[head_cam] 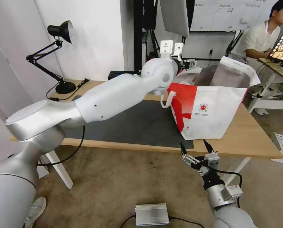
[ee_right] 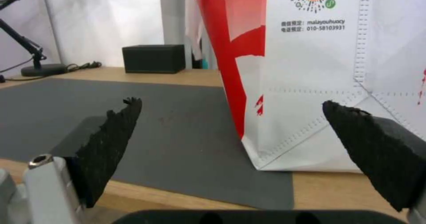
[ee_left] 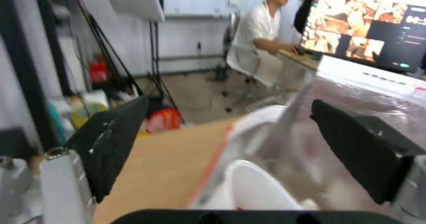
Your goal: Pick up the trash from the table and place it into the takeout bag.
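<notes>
The takeout bag (head_cam: pixel 211 110) stands upright on the right half of the table (head_cam: pixel 242 139), red and white, its mouth open on silver foil lining (ee_left: pixel 364 97). My left gripper (head_cam: pixel 192 64) hangs open over the bag's far left rim, with nothing between its fingers (ee_left: pixel 111 140). Below it, inside the bag's mouth, lies a blurred white rounded shape (ee_left: pixel 262 190); I cannot tell what it is. The rest of the trash is hidden. My right gripper (head_cam: pixel 193 143) is open just below the table's front edge, facing the bag's lower front (ee_right: pixel 311 67).
A dark grey mat (head_cam: pixel 132 123) covers the table's middle. A black desk lamp (head_cam: pixel 64 31) stands at the far left corner and a black box (ee_right: pixel 154 58) at the back edge. A silver box (head_cam: pixel 151 214) lies on the floor.
</notes>
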### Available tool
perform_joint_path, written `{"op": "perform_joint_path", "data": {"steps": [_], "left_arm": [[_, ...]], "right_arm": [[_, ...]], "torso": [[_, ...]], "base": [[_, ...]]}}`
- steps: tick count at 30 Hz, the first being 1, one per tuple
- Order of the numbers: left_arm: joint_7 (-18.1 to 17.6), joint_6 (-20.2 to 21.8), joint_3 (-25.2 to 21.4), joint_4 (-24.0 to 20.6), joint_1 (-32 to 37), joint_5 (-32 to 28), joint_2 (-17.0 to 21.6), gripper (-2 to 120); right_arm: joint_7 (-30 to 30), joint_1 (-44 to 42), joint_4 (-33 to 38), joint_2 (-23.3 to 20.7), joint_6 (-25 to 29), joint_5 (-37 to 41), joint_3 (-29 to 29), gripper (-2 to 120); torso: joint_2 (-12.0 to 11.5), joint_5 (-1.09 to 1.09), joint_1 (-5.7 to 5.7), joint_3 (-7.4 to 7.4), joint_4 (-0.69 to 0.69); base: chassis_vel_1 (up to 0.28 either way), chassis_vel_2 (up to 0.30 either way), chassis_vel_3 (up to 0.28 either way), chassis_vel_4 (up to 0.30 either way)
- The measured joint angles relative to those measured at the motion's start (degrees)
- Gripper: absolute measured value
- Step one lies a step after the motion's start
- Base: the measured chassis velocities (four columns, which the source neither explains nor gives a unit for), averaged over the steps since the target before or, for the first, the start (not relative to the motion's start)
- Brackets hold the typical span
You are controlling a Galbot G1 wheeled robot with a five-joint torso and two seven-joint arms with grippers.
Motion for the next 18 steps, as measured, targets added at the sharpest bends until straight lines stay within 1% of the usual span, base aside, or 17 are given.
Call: {"op": "perform_joint_path", "data": {"steps": [1,2,4,5,6,8,9,10,12,13,14,15,17,18], "left_arm": [[0.4,-0.6,-0.1,-1.0,0.6,1.8,1.1,100],[0.4,-0.6,-0.1,-1.0,0.6,1.8,1.1,100],[2.2,-2.4,-0.7,-4.0,2.4,6.8,4.7,100],[2.2,-2.4,-0.7,-4.0,2.4,6.8,4.7,100],[3.1,-3.4,-1.3,-5.7,3.5,9.0,6.8,100],[3.9,-4.4,-2.6,-8.6,5.7,11.2,10.2,100],[4.2,-4.9,-3.9,-10.5,7.4,12.5,12.7,100],[4.2,-4.9,-3.9,-10.5,7.4,12.5,12.7,100],[5.4,-5.8,-7.6,-14.3,12.7,15.7,18.0,100],[5.9,-6.1,-9.7,-15.8,15.5,17.0,20.0,100],[5.9,-6.1,-9.7,-15.8,15.5,17.0,20.0,100],[6.5,-6.4,-12.3,-17.5,19.3,18.3,22.4,100],[7.5,-6.5,-17.7,-20.0,26.1,20.2,25.6,100],[7.5,-6.5,-17.7,-20.0,26.1,20.2,25.6,100]], "right_arm": [[0.0,0.0,0.0,0.0,0.0,0.0,0.0,100],[0.0,0.0,0.0,0.0,0.0,0.0,0.0,100],[0.0,0.0,0.0,0.0,0.0,0.0,0.0,100],[0.0,0.0,0.0,0.0,0.0,0.0,0.0,100],[0.0,0.0,0.0,0.0,0.0,0.0,0.0,100],[0.0,0.0,0.0,0.0,0.0,0.0,0.0,100],[0.0,0.0,0.0,0.0,0.0,0.0,0.0,100],[0.0,0.0,0.0,0.0,0.0,0.0,0.0,100],[0.0,0.0,0.0,0.0,0.0,0.0,0.0,100],[0.0,0.0,0.0,0.0,0.0,0.0,0.0,100],[0.0,0.0,0.0,0.0,0.0,0.0,0.0,100],[0.0,0.0,0.0,0.0,0.0,0.0,0.0,100],[0.0,0.0,0.0,0.0,0.0,0.0,0.0,100],[0.0,0.0,0.0,0.0,0.0,0.0,0.0,100]], "torso": [[0.0,0.00,0.00,0.00,0.00],[0.0,0.00,0.00,0.00,0.00],[0.0,0.00,0.00,0.00,-0.02],[0.0,0.00,0.00,0.00,-0.02],[0.0,0.01,0.00,0.00,-0.03],[0.0,0.00,0.00,0.00,-0.02],[0.0,-0.01,0.00,0.00,-0.02],[0.0,-0.01,0.00,0.00,-0.02],[0.0,-0.01,0.00,0.00,0.01],[0.0,-0.02,0.00,-0.01,0.00],[0.0,-0.02,0.00,-0.01,0.00],[0.0,-0.02,0.00,0.00,0.01],[0.0,-0.04,0.00,0.00,0.02],[0.0,-0.04,0.00,0.00,0.02]], "base": [[0.000,0.000,0.000,0.000],[0.000,0.000,0.000,0.000],[0.000,0.000,0.000,0.000],[0.000,0.000,0.000,0.000],[0.000,0.000,0.000,0.000],[0.000,0.000,0.000,0.000],[0.000,0.000,0.000,0.000],[0.000,0.000,0.000,0.000],[0.000,0.000,0.000,0.000],[0.000,0.000,0.000,0.000],[0.000,0.000,0.000,0.000],[0.000,0.000,0.000,0.000],[0.000,0.000,0.000,0.000],[0.000,0.000,0.000,0.000]]}}
